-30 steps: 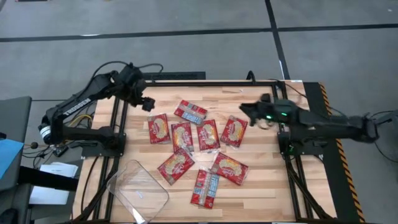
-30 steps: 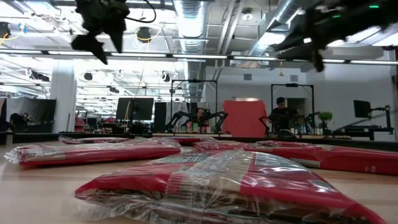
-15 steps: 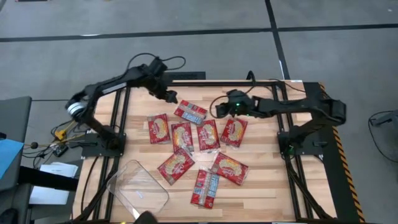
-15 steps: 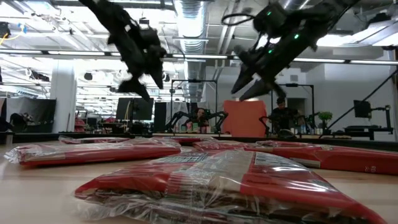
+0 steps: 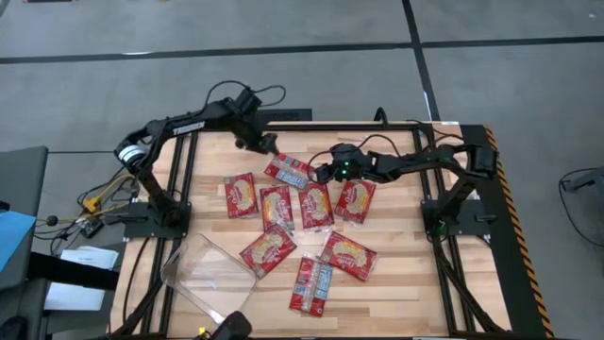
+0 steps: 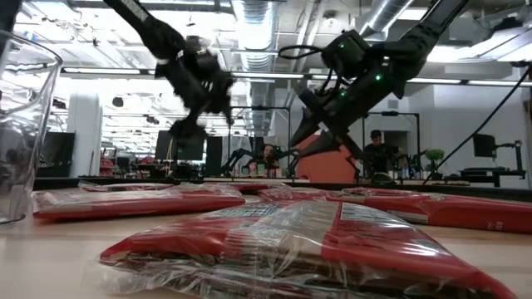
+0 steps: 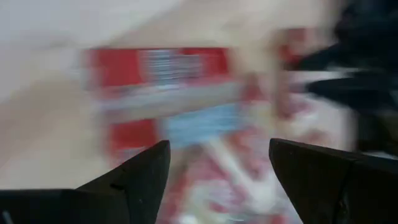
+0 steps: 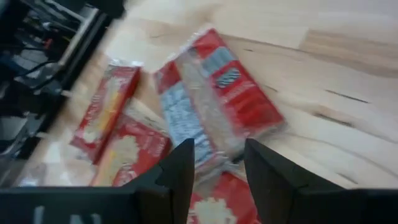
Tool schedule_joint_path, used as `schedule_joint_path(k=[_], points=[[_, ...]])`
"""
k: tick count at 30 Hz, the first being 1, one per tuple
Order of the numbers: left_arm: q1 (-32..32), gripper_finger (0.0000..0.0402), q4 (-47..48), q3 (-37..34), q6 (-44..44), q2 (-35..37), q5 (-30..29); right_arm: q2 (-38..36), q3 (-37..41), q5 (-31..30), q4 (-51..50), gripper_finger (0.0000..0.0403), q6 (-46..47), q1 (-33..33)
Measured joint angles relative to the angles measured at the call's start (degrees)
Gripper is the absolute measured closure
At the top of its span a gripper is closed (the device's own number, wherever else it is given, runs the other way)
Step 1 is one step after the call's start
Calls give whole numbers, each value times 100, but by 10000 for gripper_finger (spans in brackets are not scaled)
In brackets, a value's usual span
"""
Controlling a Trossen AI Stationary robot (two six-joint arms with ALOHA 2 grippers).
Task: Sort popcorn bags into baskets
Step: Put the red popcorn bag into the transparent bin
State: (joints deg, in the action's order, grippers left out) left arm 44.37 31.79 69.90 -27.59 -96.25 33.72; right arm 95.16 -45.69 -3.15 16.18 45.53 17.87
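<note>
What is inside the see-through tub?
Nothing shows inside the clear tub from above; only the wooden table shows through it. All the popcorn bags lie outside on the table. Part of the tub's near corner is cut off from view.

A pale wooden table [image 5: 396,288] carries everything, its planks running left to right inside a dark metal frame [image 5: 444,260]. Eight red popcorn bags [image 5: 316,205] lie flat on it in a loose cluster around the middle. On the far side sits a label-up bag [image 5: 289,171], tilted. Just nearer runs a row of four, side by side, some edges touching: one [image 5: 240,195], another [image 5: 276,207], the middle one, and one on the right [image 5: 355,199]. Nearer again lie three more [image 5: 267,252] [image 5: 347,255] [image 5: 310,284], the last showing its label. At the near left corner a clear plastic tub [image 5: 209,285] stands on the table.
</note>
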Motion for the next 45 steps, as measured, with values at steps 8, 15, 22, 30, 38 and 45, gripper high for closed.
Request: schedule_joint_path(k=[8, 15, 22, 30, 38, 45], points=[[-510, 138, 1899, 835, 984, 829, -889, -484, -3, 88, -133, 241, -693, -100], [-1393, 138, 3036, 688, -142, 1803, -4060, -748, 0, 86, -517, 246, -859, -98], [-2193, 138, 2155, -2005, -2755, 3334, -4006, -695, 0, 301, -517, 223, -961, -203], [-3002, 138, 1583, -4193, -5040, 4983, -4387, -365, -478, 328, -430, 183, -1399, -572], [-3089, 138, 421, -4848, -5412, 5133, -4593, 458, -1296, 483, -416, 194, -1617, -581], [-3089, 138, 128, -4862, -5440, 4152, -4743, 1081, -1771, 850, -398, 196, -1695, -594]])
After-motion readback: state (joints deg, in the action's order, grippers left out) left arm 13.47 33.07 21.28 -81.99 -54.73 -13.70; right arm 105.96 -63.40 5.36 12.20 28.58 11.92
